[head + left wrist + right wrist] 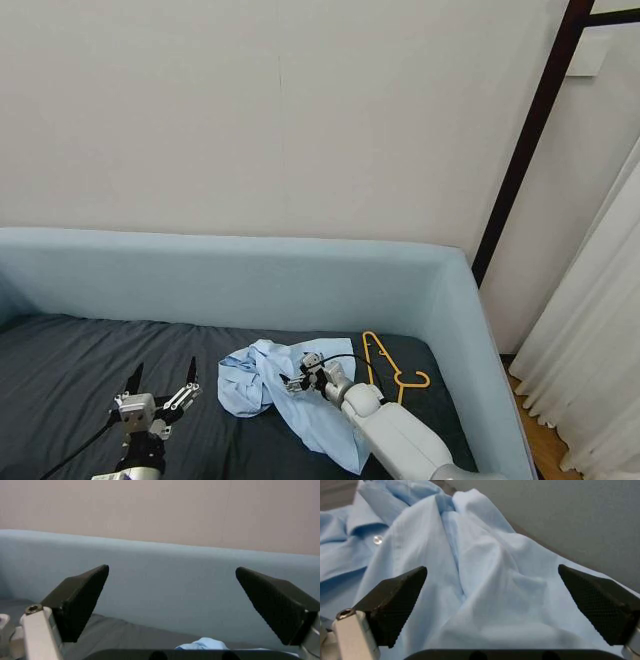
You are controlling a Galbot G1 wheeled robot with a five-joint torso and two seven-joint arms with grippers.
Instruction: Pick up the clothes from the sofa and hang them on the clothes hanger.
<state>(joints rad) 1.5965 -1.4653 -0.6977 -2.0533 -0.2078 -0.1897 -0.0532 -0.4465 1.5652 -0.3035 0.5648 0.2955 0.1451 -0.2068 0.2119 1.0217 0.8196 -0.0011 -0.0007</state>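
Soft, even indoor light.
The pale painted wall (300, 110) is evenly bright; gentle shadows lie in folds of the crumpled light-blue shirt (485, 592).

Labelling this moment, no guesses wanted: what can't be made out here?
Hanger: head view, its near part hidden behind the right arm.
Shirt: head view, near edge under that arm; sleeves lost in folds.
Right end effector: open over the shirt; contact too small in head view.
Left end effector: its arm cut off by head view's bottom edge.

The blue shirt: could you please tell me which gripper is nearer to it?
Right. The right gripper is open directly over the shirt; the left gripper, also open, is off to its left above the dark seat.
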